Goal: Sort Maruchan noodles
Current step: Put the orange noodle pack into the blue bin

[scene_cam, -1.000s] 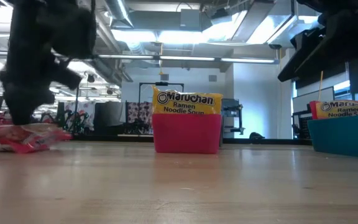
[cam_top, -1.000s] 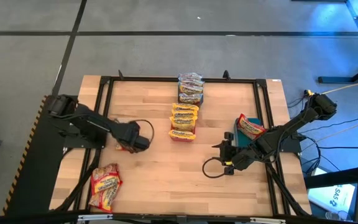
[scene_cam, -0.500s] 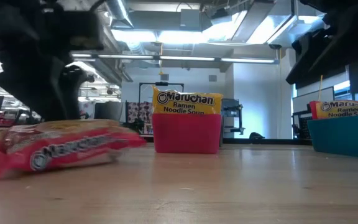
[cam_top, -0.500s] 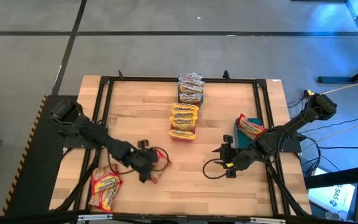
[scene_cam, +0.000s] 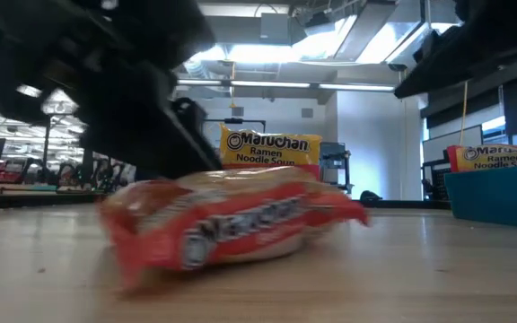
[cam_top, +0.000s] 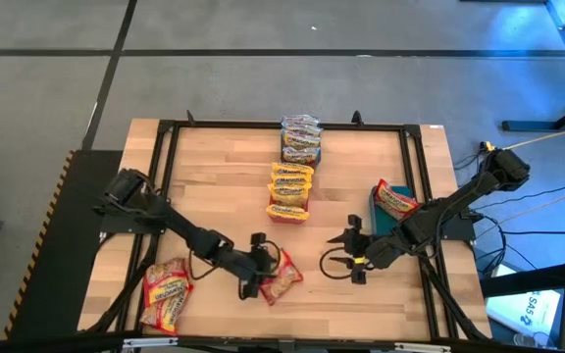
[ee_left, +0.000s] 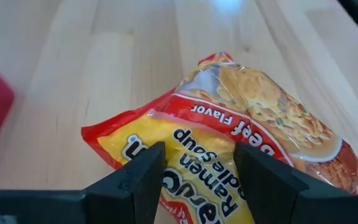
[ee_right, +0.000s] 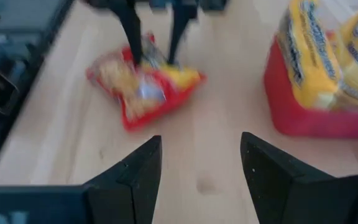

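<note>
Gripping one end of a red-labelled noodle packet point(cam_top: 279, 279), the left gripper point(cam_top: 257, 277) sat low over the front middle of the table point(cam_top: 214, 186), its two fingers point(ee_left: 135, 174) closed on the wrapper's edge, with the rest of the packet lying on the wood just beyond them. Compared with half a second before, this gripper and its packet had travelled farther along the table toward the right arm; a second before, it had been back by the left side. To the left of the left gripper, near the front left corner, a pile of red packets point(cam_top: 166, 295) rested in the same spot as earlier. Facing the left gripper across a short stretch of bare wood, the right gripper point(cam_top: 353, 253) hovered with its fingers point(ee_right: 135, 177) spread wide and nothing between them, almost where it had been before. Just behind that gripper stood a teal bin point(cam_top: 385, 218) with a packet point(cam_top: 396, 199) in it. Well beyond both grippers, toward the back middle of the table, a red bin point(cam_top: 287, 209) of yellow packets point(cam_top: 290, 186) and a farther stack of bluish packets point(cam_top: 300, 137) stood unchanged.
</note>
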### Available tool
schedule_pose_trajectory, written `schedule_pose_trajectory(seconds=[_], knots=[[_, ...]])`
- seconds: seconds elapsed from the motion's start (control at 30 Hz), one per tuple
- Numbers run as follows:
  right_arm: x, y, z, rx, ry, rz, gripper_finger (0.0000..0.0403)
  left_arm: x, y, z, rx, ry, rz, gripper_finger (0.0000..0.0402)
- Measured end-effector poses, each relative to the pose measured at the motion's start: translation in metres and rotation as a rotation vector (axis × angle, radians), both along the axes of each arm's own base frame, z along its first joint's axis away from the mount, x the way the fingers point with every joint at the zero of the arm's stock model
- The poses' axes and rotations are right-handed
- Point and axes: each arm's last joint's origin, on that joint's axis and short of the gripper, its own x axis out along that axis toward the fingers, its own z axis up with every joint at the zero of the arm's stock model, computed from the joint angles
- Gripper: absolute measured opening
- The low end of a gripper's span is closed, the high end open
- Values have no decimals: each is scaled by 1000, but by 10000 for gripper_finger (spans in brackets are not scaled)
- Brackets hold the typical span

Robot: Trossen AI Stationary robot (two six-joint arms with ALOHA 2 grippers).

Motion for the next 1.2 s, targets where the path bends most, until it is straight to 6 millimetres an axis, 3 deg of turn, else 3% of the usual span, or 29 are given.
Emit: schedule_pose_trajectory(seconds=[0.2, 0.37, 0.5, 0.67, 0.93, 1.1, 1.2], knots=[[15, 5, -8, 36, -55, -5, 195, 22, 11, 0, 28, -105, 1, 192], [32, 5, -25, 75, -47, 5, 244, 34, 6, 16, 74, -92, 59, 192], [42, 3, -38, 99, -24, 6, 277, 27, -10, 44, 27, -18, 129, 192], [50, 5, -56, 150, -8, -41, 291, 10, -28, 53, -116, 80, 243, 192], [55, 9, -79, 262, 42, -141, 291, -10, -44, 14, -292, 153, 384, 192], [60, 11, -94, 302, 48, -161, 291, -8, -39, -6, -288, 113, 452, 192], [62, 15, -101, 341, 71, -137, 291, -9, -31, -8, -245, 118, 516, 192]])
